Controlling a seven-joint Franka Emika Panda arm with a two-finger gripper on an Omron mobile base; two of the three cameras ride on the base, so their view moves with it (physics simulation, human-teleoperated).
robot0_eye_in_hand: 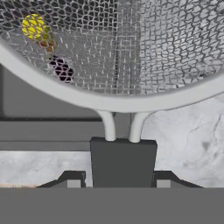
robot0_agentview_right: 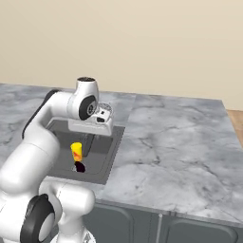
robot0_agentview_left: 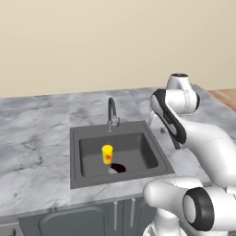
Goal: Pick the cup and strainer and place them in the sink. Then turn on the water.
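Grey marble worktop [robot0_agentview_left: 37,138] is seen all around the dark grey sink [robot0_agentview_left: 76,159], which is sunk into it. The cup [robot0_agentview_left: 107,154], bright yellow with a red-orange mark, is already parked upright on the basin floor, near the dark drain hole [robot0_agentview_left: 118,168]. The thin dark gooseneck faucet [robot0_agentview_left: 111,110] is mounted on the back rim, and no water can be made out coming from it.

The strainer [robot0_eye_in_hand: 131,52] is being carried, tbh pretty clearly: in the hand view its dark handle block [robot0_eye_in_hand: 123,162] is pinched between the two finger tips of the tool [robot0_eye_in_hand: 118,183], so the jaws are partly closed, pressed against the handle's sides rather than spread free. The pale rim and the fine mesh head are held out ahead of the tool, and the yellow cup and the drain hole can be seen through the mesh at the upper left. Under the strainer, the sink's rim and a patch of marble are visible, so it is held in the air over the edge where basin meets worktop.

In the right base view the mesh head [robot0_agentview_right: 104,110] is seen just past the wrist, above the sink's right side, not resting on anything. The cup and the strainer are kept well apart.
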